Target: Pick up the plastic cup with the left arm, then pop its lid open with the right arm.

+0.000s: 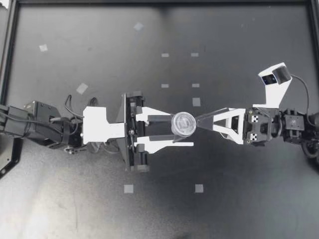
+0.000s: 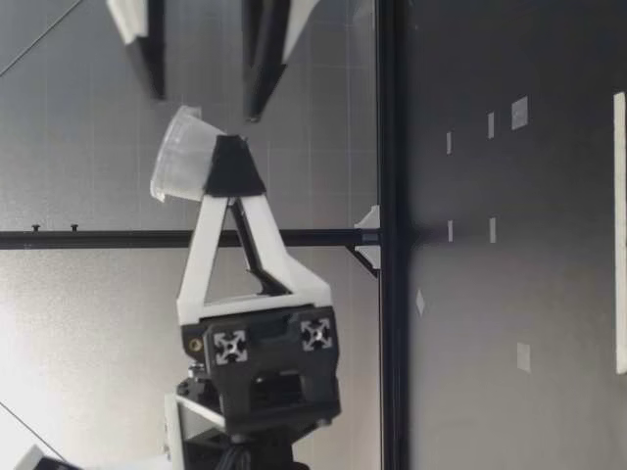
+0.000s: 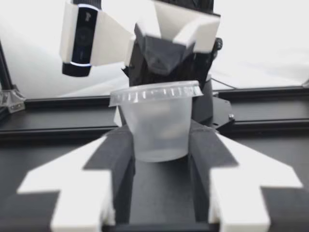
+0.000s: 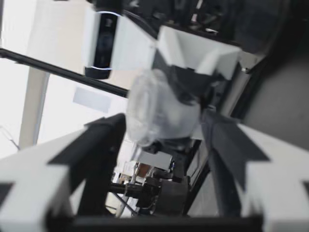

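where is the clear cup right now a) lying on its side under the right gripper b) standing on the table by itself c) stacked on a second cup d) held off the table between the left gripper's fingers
d: in the left wrist view the pads of the left gripper press on both sides of the clear cup, and the low view shows it well above the table.

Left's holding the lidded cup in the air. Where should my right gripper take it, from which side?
Probably lid to base, coming from the side opposite the left gripper: its pads cover two sides of the cup, and the right gripper stands open, rolled to close vertically.
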### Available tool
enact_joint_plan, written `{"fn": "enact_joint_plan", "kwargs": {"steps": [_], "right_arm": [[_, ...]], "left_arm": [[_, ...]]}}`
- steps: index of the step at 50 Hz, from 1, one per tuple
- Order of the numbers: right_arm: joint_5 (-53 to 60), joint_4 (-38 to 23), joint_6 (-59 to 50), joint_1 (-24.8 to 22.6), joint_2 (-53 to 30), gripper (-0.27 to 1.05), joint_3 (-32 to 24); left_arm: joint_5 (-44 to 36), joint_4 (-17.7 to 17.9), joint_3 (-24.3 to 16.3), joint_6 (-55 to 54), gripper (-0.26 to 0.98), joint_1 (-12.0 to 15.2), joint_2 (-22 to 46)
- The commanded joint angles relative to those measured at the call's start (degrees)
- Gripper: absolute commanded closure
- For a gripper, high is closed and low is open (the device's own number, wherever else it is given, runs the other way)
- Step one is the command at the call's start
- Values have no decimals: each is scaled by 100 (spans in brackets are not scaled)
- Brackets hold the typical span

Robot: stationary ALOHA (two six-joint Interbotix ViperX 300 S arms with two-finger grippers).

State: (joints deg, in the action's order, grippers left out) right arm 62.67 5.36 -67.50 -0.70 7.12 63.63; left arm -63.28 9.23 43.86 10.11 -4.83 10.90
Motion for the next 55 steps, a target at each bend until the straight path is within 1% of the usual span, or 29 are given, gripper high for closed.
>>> {"fn": "enact_joint_plan", "kwargs": {"steps": [1, 8, 15, 21, 27, 32, 38, 47, 50, 55], "right_arm": [[-18, -141, 0, 53, 141, 14, -176], [-26, -352, 53, 44, 378, 14, -316], [-18, -360, 281, 62, 782, 14, -316], [-44, -360, 475, 185, 1187, 14, -272], [-220, -466, 967, 457, 1521, 14, -158], [-536, -800, 1705, 606, 1714, 14, -123], [-1134, -1107, 3120, 624, 1925, 14, -123], [-1767, -1151, 5432, 606, 2048, 14, 53], [-1837, -1143, 5818, 606, 2039, 14, 114], [-1837, -1125, 5915, 606, 1995, 14, 123]], "left_arm": [[-53, -9, -114, 0, 72, -18, -105], [-53, -9, -105, -35, 72, -18, -79], [-53, -9, -79, -53, 72, -18, -62], [-53, -9, -70, -79, 72, -18, -62], [-53, 0, -44, -158, 72, -18, -62], [-53, -9, -44, -237, 72, -18, -97], [-53, -9, -79, -413, 72, -18, -158], [-62, -9, -88, -483, 72, -18, -176], [-53, -9, -88, -492, 72, -18, -167], [-62, -9, -97, -501, 72, -18, -167]]}}
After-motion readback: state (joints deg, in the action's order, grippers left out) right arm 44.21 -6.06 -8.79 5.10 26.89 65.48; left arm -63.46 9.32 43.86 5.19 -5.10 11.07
